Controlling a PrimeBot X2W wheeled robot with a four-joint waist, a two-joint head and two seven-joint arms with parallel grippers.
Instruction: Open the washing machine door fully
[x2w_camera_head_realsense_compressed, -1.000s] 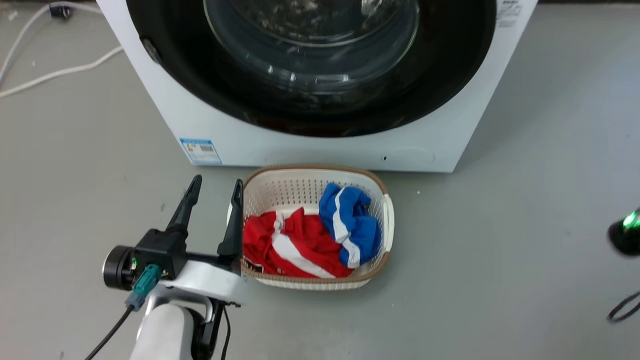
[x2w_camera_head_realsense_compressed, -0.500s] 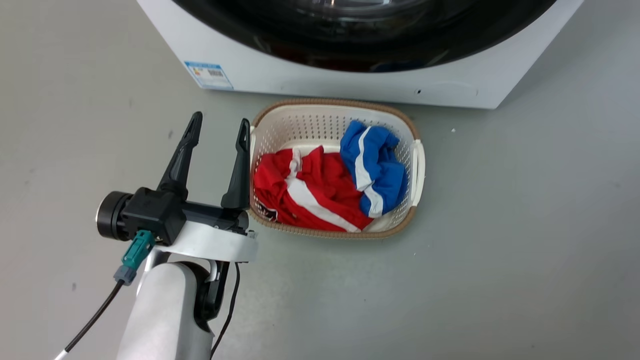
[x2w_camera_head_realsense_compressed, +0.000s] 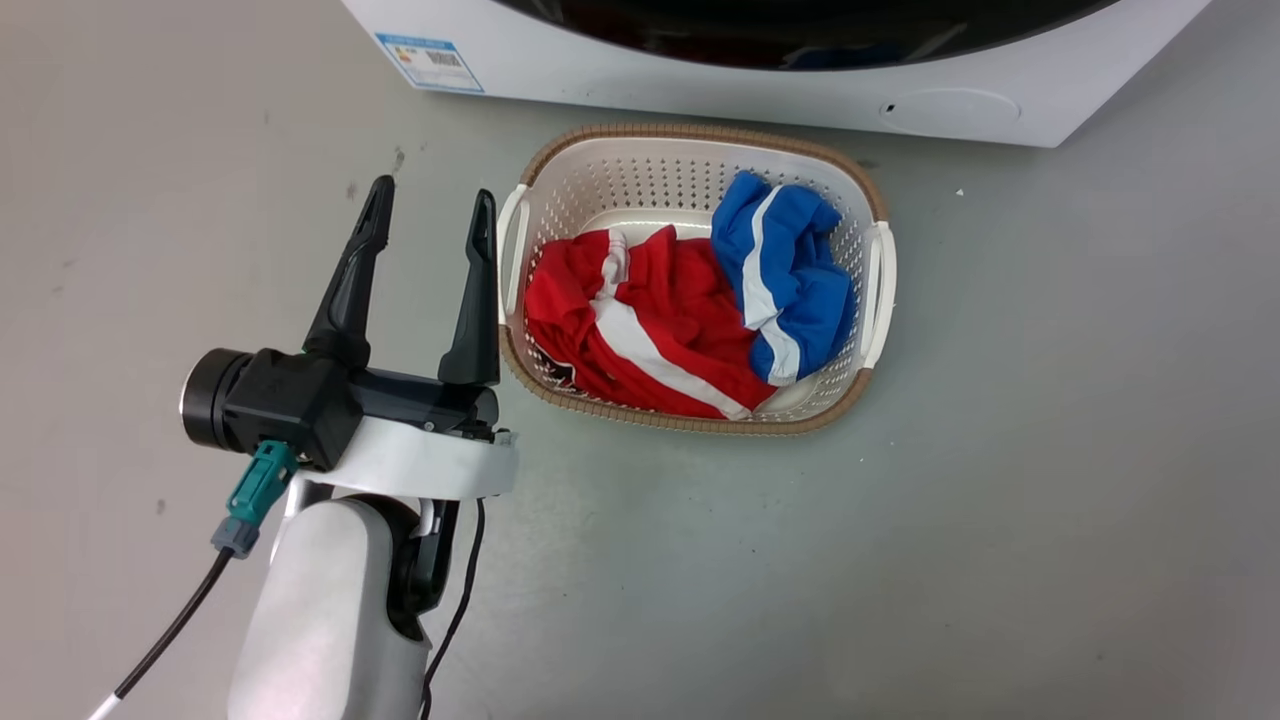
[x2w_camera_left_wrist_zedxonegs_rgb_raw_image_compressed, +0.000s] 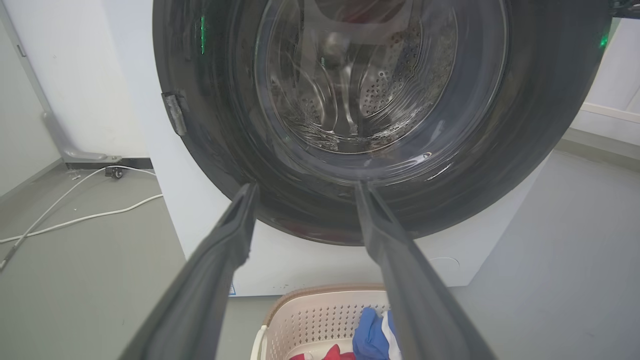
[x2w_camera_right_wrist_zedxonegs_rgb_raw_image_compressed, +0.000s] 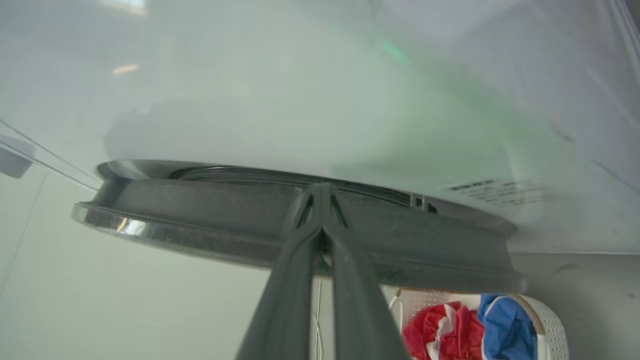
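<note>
**Left gripper spread beside the basket; right gripper closed at the rim of the washing machine door.**

In the head view the left gripper sits at 8 o'clock, its inner finger just beside the basket's left handle. Bare floor lies open from 3 to 6 o'clock. The basket holds a red garment and a blue garment. It stands just short of the white washing machine at 12 o'clock. In the right wrist view the fingertips meet against the door's dark inner edge. Compared with half a second ago the head camera has tipped down, so less of the door shows.
</note>
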